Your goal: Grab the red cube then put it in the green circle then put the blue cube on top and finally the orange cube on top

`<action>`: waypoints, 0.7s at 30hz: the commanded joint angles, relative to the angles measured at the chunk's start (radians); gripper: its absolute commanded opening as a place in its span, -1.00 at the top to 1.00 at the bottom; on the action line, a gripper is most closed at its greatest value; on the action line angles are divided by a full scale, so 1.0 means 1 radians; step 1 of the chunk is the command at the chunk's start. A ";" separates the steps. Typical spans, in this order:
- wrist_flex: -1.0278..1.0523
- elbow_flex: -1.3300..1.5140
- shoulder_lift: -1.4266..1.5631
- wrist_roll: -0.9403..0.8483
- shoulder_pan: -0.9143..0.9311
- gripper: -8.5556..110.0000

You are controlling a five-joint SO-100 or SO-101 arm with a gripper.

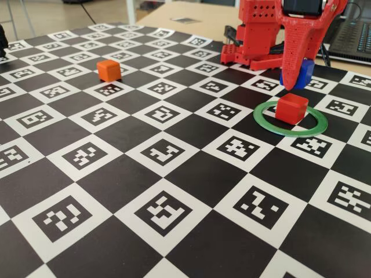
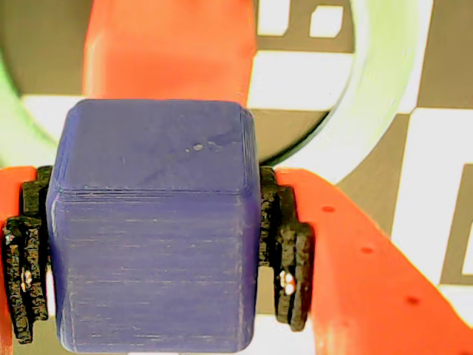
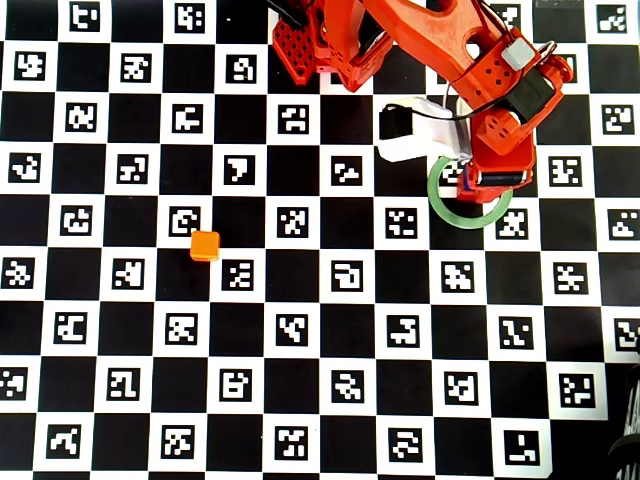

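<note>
The gripper [image 2: 155,244] clamps the small solid deep-blue plastic cube [image 2: 151,222] between its pads. Just below it sits the glossy red plastic cube [image 1: 291,108], inside the thin flat green plastic ring [image 1: 282,128].

3 cameras. The fixed view sits low at the table's [image 1: 174,191] edge, looking across it toward the arm's base. The overhead view looks straight down from high up, with the arm at its top edge. The wrist view rides the tool, very close. All 3 share the green circle [image 1: 290,125] [image 2: 384,89] [image 3: 440,205].
</note>
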 commanded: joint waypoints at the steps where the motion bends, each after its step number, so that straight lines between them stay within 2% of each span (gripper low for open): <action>1: -0.005 -0.008 0.034 0.006 -0.015 0.92; 21: -0.069 0.044 0.020 0.012 0.000 0.92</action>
